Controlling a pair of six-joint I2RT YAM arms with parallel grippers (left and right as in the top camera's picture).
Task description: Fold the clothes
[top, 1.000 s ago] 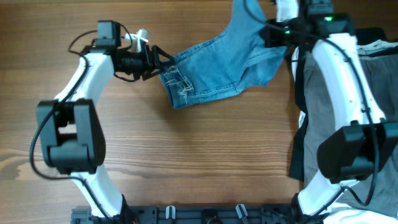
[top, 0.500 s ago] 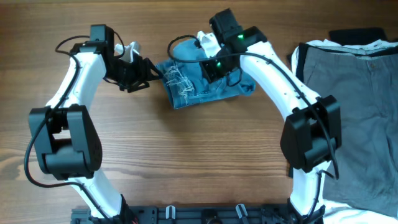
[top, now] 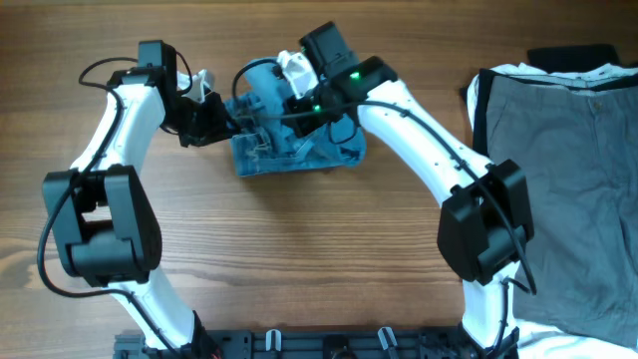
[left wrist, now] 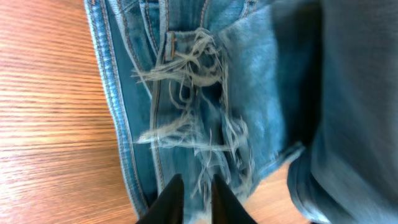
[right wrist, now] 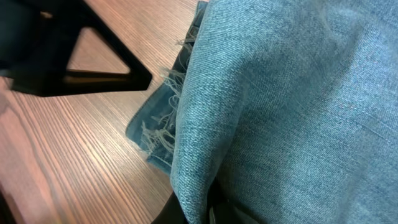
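The light-blue denim jeans (top: 299, 152) lie bunched on the table at centre left, frayed hems (left wrist: 193, 106) facing my left arm. My left gripper (left wrist: 194, 182) has come in from the left, and its two dark fingers stand close together, still closing over the frayed denim. My right gripper (right wrist: 202, 214) is shut on a thick fold of denim (right wrist: 273, 106) that it holds draped over the hem end. The left gripper's dark frame (right wrist: 81, 74) shows just beyond that fold. Grey trousers (top: 568, 179) lie flat at the far right.
A black garment (top: 573, 55) and white cloth edges (top: 478, 85) border the grey trousers at the right. Bare wooden table (top: 299, 259) lies in front of the jeans. A black rail (top: 329, 344) runs along the near edge.
My right gripper carried the denim fold leftward over the hem end. The bundle shifted left and bunched tighter. My left gripper's fingers closed most of the way over the frayed hem.
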